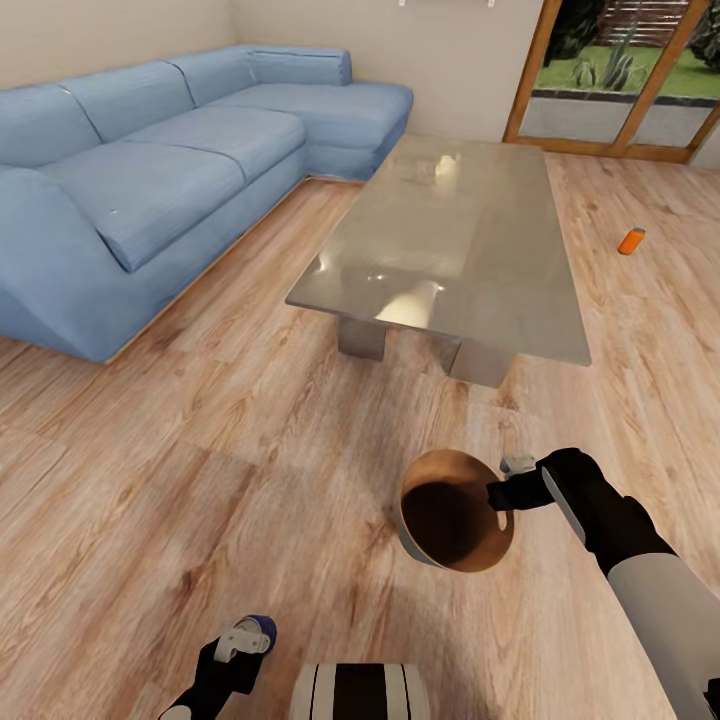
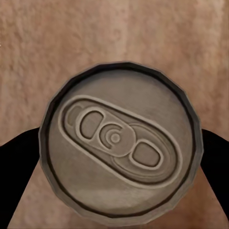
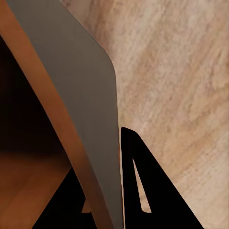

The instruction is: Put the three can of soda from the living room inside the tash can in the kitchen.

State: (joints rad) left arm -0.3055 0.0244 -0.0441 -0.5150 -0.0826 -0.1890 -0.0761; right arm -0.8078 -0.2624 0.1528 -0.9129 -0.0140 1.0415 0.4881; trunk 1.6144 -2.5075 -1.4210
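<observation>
Blue soda can with grey metal top: clamped in your left gripper, low and close to the trunk. In the left wrist view the pull-tab lid faces the camera and the dark fingers press the can from both sides. Held upright over the floor, parked, probably so it can be dropped straight down once the bin is under it.

Round tapered bin, dark grey outside, coppery brown inside: carried in the air on your right, mouth tipped toward the head camera. Your right gripper pinches the rim; the right wrist view shows one finger outside the wall and another inside, closed on it. That rim grip looks chosen to bring the bin along to the cans. The interior reads dark; I cannot tell if anything lies in it.

Orange can: on the plank floor, tilted, right of the long grey glossy coffee table, well apart from both arms.

Light blue corner sofa on the left, wood-framed glass doors behind.
</observation>
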